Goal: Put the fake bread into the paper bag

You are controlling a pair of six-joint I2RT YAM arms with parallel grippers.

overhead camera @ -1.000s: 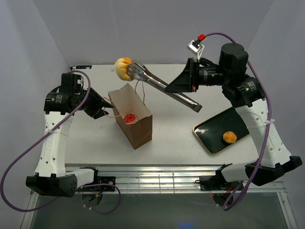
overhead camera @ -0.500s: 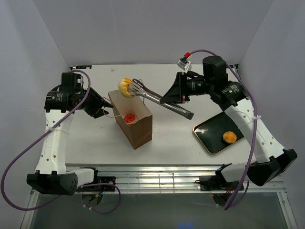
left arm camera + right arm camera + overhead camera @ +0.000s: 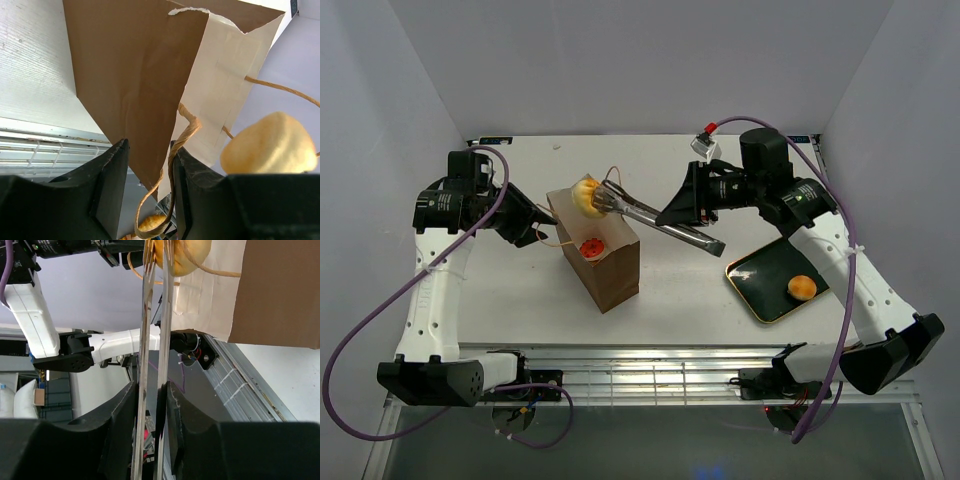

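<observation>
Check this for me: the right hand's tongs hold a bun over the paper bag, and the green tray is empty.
Not empty: the top external view shows one golden bun lying on the green tray. The right hand's tongs do hold another bun over the paper bag.

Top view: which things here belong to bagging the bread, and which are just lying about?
Job: paper bag; tongs; bun in tongs; red donut inside the bag; bun on tray.
Lying about: green tray, merely carrying that bun.

Overhead camera looks down; close wrist cameras share the paper bag (image 3: 125, 75)
</observation>
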